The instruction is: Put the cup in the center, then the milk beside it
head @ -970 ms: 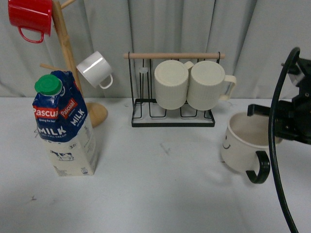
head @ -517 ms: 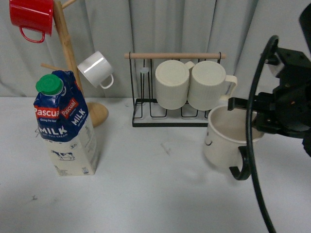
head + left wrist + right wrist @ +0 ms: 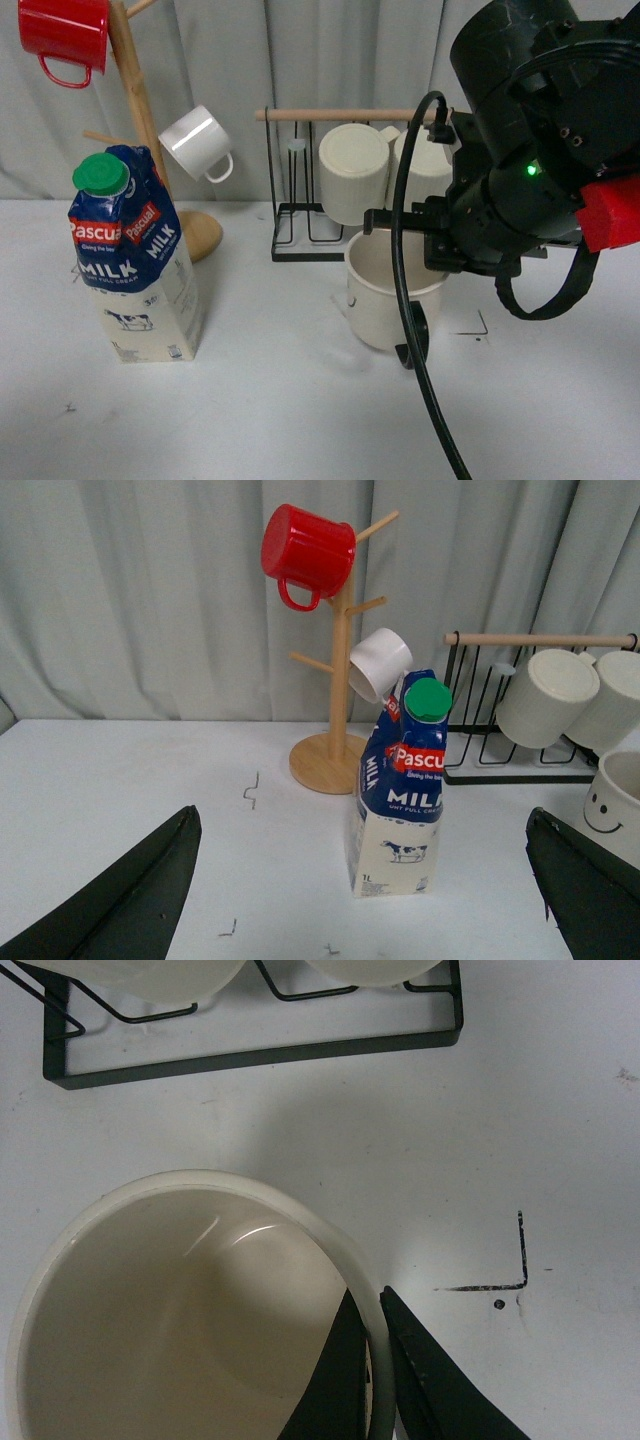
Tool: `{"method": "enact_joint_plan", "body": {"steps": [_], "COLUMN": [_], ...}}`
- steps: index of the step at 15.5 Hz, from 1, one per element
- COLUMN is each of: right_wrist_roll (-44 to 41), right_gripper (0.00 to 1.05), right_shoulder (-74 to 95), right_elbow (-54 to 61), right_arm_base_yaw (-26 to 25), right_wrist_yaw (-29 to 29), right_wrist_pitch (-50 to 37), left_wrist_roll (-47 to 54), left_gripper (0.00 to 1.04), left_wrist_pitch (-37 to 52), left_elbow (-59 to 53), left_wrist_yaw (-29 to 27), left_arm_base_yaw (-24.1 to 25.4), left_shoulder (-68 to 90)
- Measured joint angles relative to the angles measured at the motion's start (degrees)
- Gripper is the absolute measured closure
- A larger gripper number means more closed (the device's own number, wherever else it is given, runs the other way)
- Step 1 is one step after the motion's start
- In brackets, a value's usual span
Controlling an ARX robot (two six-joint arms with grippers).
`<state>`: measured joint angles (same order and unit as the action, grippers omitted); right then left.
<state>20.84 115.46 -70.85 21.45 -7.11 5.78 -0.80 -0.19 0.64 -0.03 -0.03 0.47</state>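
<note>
The right hand [image 3: 375, 1370] is clenching on the rim of the cup [image 3: 385, 300]. One dark finger [image 3: 330, 1390] is reaching inside the wall and the other is pressing outside it, just by the black handle [image 3: 415, 342]. The cup is sitting upright, mouth up, with its handle turned toward the near edge of the surface [image 3: 280, 400]. I cannot tell whether its base is touching the surface or hanging just above it. It is lying about midway between the left and right edges, just in front of the wire rack [image 3: 300, 240] that is standing along the far edge. A black corner mark [image 3: 515, 1278] is showing just beside the cup on its right. The cup is lying on the inner side of that mark, within the center [image 3: 440, 1200].

The milk [image 3: 135, 260] is standing upright near the left edge, well apart from the cup, its green cap on top. The left hand [image 3: 361, 818] is hanging released, its two dark fingers [image 3: 140, 890] spread wide and facing the carton without touching it.

Two ribbed mugs [image 3: 352, 172] are resting on the rack's wires. A mug tree [image 3: 135, 110] near the far left corner is carrying a red mug [image 3: 62, 35] and a white mug [image 3: 195, 142].
</note>
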Motion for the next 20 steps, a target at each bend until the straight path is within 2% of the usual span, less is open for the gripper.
{"method": "enact_joint_plan", "body": {"steps": [8, 11, 16, 17, 19, 20], "right_wrist_roll": [2.47, 2.67, 2.67, 2.67, 3.3, 2.99], "right_gripper": [0.99, 0.66, 0.12, 0.05, 0.06, 0.08], "right_shoulder": [3.76, 3.8, -3.02, -8.15, -19.32, -24.35], "right_elbow": [-1.05, -0.96, 1.9, 4.39, 9.88, 13.44], "right_arm_base_yaw": [0.68, 0.5, -0.9, -0.9, -1.4, -1.6], "right_wrist_yaw": [-0.74, -0.24, 4.98, 5.97, 8.48, 7.5], "right_wrist_pitch": [-0.11, -0.87, -3.32, -5.92, -12.85, -18.47], "left_wrist_roll": [0.0, 0.0, 0.0, 0.0, 0.0, 0.02], "left_gripper": [0.07, 0.07, 0.07, 0.07, 0.07, 0.07], "left_wrist_pitch": [0.0, -0.02, 0.0, -0.04, -0.02, -0.02], "left_elbow": [0.0, 0.0, 0.0, 0.0, 0.0, 0.0], "left_wrist_yaw": [0.0, 0.0, 0.02, 0.02, 0.0, 0.0], "left_arm_base_yaw": [-0.02, 0.0, -0.02, -0.02, -0.02, -0.02], "left_shoulder": [0.0, 0.0, 0.0, 0.0, 0.0, 0.0]}}
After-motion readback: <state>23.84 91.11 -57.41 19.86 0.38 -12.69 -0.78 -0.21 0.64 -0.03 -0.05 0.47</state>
